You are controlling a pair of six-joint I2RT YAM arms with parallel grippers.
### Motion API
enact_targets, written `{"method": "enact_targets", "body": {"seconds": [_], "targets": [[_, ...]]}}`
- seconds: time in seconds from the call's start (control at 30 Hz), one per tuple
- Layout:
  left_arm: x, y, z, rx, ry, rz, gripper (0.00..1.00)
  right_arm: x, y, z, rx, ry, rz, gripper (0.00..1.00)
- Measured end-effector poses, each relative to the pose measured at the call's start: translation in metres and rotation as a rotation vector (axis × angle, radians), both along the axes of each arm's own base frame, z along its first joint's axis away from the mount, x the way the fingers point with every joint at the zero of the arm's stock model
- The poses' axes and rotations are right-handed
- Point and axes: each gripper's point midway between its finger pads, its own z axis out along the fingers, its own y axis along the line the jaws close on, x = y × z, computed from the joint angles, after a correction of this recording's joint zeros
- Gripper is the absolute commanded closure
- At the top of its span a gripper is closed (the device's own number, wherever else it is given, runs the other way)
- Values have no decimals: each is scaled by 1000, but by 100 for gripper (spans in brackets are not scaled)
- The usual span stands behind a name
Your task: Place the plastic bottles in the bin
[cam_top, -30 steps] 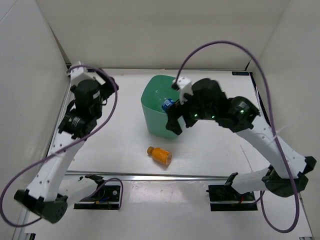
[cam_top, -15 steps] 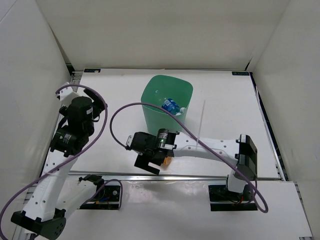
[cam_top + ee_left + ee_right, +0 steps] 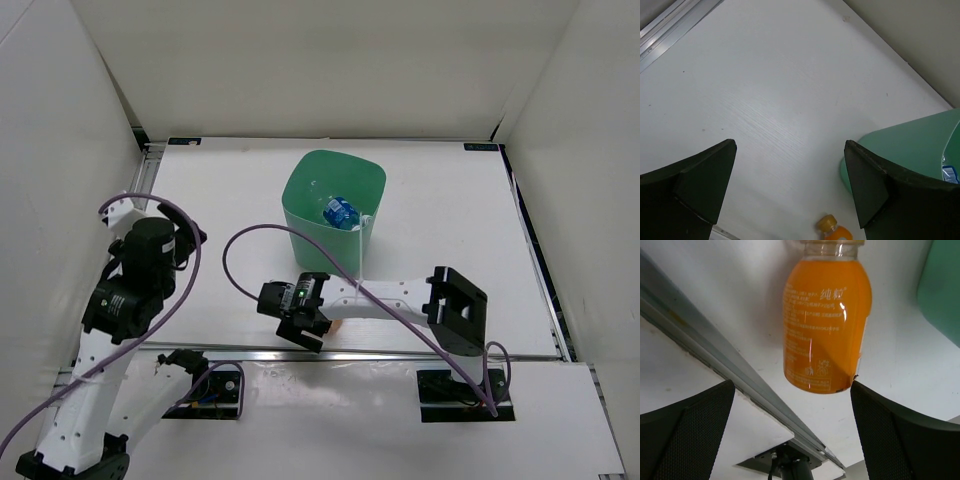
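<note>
The right gripper point(image 3: 792, 386) is held low over the near edge of the counter point(image 3: 230, 190), its jaws spread wide. The orange bottle point(image 3: 826, 325) is seen lying on its side just ahead of them, base toward the wrist camera and not clamped; whether a finger touches it cannot be told. It is hemmed in by the metal rail point(image 3: 715, 352) of the near edge on one side and the bin point(image 3: 322, 250) close by on the other. The bin is set mid-counter, nearer the far edge, and a blue-labelled bottle point(image 3: 340, 212) is seen inside it. The left gripper point(image 3: 789, 150) is held parted and empty above the left side, where broad white surface is seen between bin and left edge.
</note>
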Motion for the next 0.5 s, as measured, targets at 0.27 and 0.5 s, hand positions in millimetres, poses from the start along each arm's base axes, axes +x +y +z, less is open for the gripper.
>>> {"method": "enact_targets", "body": {"seconds": [0.27,0.5], "targets": [[-29,10,-4,8,31,1,0,11,4,-39,-26,-16,-21,0],[-47,18,-6,22,44,5,0,11,6,-53,-39,29,-86,40]]}}
